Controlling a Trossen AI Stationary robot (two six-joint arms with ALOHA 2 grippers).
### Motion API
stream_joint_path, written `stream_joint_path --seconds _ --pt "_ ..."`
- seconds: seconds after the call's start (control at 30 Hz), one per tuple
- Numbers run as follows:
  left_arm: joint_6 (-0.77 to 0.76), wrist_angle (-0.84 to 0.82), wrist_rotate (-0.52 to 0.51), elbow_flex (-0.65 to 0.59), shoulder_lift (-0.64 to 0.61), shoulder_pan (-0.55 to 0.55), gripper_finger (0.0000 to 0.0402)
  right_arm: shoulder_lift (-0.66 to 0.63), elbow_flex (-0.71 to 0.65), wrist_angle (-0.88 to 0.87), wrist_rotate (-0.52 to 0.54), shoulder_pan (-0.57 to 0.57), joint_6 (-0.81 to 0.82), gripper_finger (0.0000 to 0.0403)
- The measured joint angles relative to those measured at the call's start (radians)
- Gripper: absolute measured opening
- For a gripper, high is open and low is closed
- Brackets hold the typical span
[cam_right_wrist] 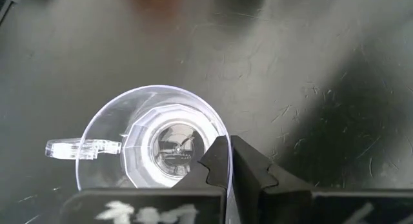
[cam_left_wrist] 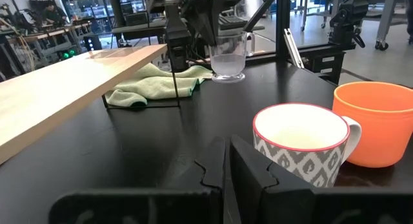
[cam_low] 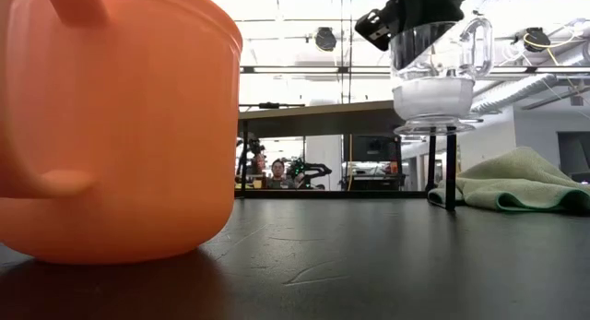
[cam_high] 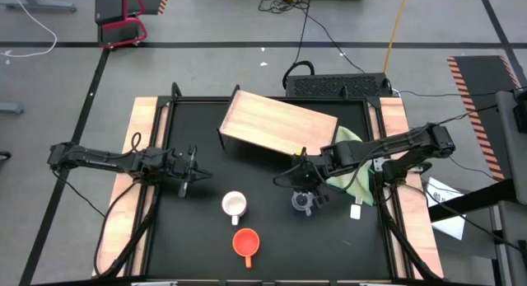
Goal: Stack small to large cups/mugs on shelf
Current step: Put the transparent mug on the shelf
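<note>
Even overhead light, bright; ceiling fixtures blow out in low view. Table (cam_high: 272, 228) matte black, soft sheen. Orange-red mug (cam_low: 111, 126) looms close, seemingly soft-focus. Clear cup (cam_right_wrist: 151, 150) catches glints. Shadows faint, diffuse under shelf (cam_high: 278, 123)

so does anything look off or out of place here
Two things. The shelf sits skewed on the table, not square with its edges. A green cloth lies crumpled partly under the shelf's right end. The cups look intact, nothing spilled; the clear cup is held off the table by the right gripper.
</note>
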Motion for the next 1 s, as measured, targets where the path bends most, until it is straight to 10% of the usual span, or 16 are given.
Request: stream_joint_path --seconds 1.0 --pt "-0.012 0.000 0.000 0.000 0.000 0.000 0.0026 -0.401 -0.125 -0.039 0.104 -0.001 0.109 0.0000"
